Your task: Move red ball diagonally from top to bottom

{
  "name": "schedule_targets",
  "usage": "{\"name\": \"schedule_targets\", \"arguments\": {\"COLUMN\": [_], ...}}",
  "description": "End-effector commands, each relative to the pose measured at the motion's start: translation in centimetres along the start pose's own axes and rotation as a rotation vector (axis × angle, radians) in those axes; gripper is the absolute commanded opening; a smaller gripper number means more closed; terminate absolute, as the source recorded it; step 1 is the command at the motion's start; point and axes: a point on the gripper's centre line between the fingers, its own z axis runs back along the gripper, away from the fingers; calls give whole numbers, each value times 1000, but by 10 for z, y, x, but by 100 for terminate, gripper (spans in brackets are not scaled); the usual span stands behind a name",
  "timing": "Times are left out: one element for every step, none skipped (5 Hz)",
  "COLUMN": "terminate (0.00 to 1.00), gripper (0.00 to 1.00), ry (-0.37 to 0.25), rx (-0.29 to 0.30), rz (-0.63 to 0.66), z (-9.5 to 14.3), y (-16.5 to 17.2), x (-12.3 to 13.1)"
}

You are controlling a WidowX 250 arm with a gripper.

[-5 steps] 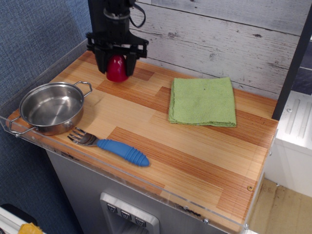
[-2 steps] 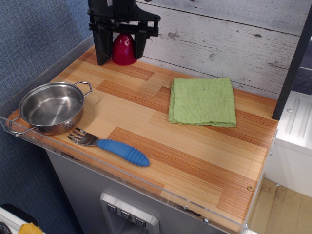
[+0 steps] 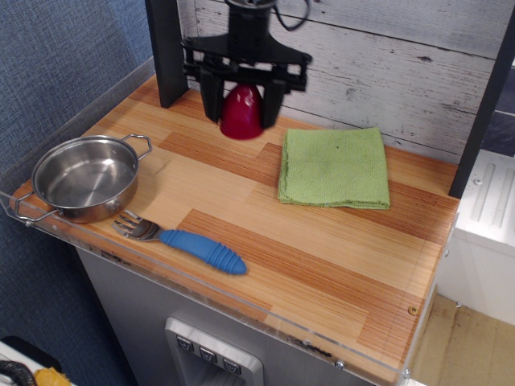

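The red ball (image 3: 241, 113) is a glossy dark-red rounded piece that tapers upward. It hangs between the two black fingers of my gripper (image 3: 241, 104), which is shut on it. The ball is held above the wooden tabletop (image 3: 241, 201), near the back, just left of the green cloth. Its top shows just below the gripper body.
A folded green cloth (image 3: 335, 166) lies at the back right. A steel pan (image 3: 83, 177) sits at the front left, with a blue-handled fork (image 3: 189, 243) beside it. A dark post (image 3: 166, 52) stands at the back left. A plank wall (image 3: 378, 56) runs behind.
The gripper lifted the red ball off the back left of the table and carried it to the right, toward the green cloth.
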Motion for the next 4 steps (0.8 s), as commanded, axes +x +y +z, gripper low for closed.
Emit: {"name": "schedule_targets", "arguments": {"terminate": [0, 0, 0, 0], "gripper": [0, 0, 0, 0], "ry": [-23, 3, 11, 8], "rx": [-54, -58, -109, -105], "rz": [-89, -141, -174, -222], "z": [7, -7, -21, -34], "y": [-41, -56, -66, -82], "x": [-47, -73, -88, -99]}}
